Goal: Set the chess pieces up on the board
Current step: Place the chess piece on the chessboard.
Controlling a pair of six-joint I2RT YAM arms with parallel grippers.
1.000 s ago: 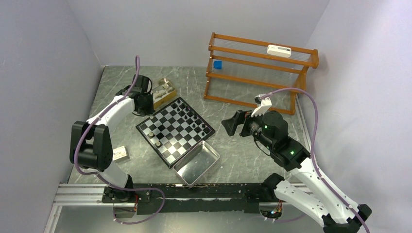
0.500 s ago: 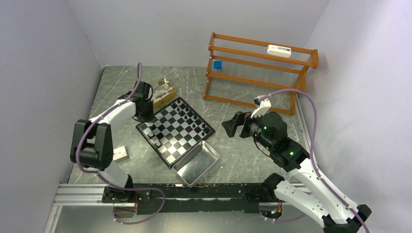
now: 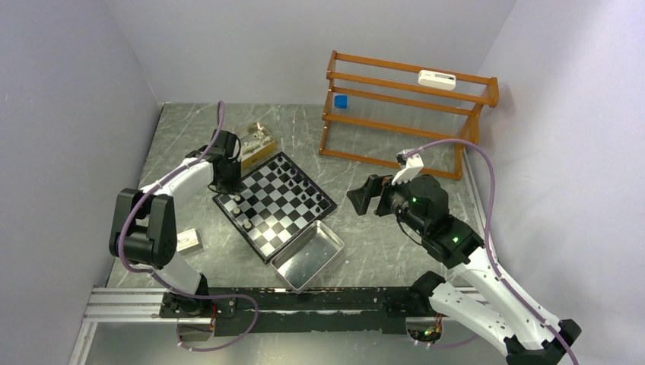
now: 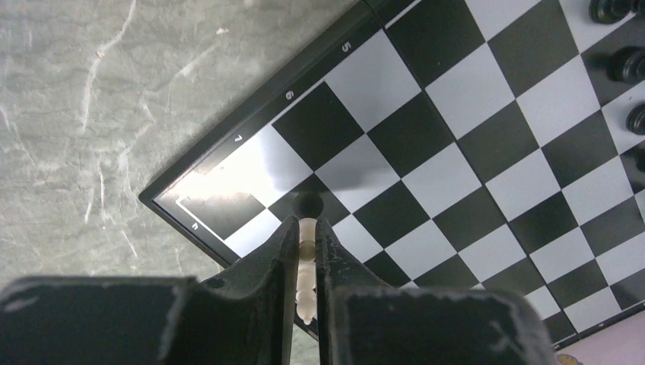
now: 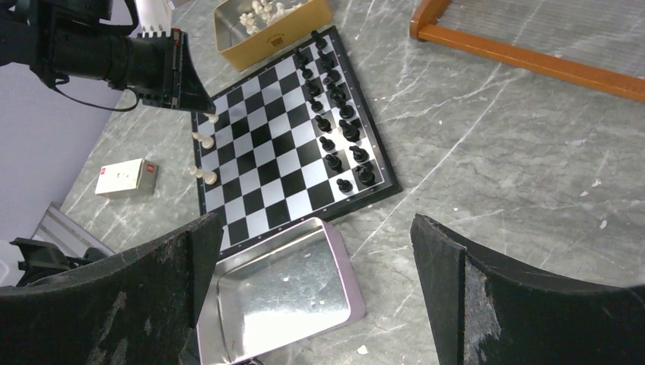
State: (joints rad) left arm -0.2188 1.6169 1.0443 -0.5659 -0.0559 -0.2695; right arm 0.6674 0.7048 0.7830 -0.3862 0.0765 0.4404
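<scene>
A cream chess piece (image 4: 306, 268) is gripped between the nearly closed fingers of the left end effector (image 4: 306, 247), just above the board (image 4: 449, 106) near one corner. Such a piece is judged tiny, light, rigid and smooth, so easily tipped or squeezed out. It is best taken by its upper body, with the base left free. The right end effector (image 5: 316, 228) is held wide open and empty, off the board's opposite side. Black pieces (image 5: 349, 131) are ranked along that side. More cream pieces (image 5: 262, 11) are held in a gold box (image 5: 228, 34) just beyond the board's corner. No pieces are seen in the metal tray (image 5: 283, 298) beside the board.
</scene>
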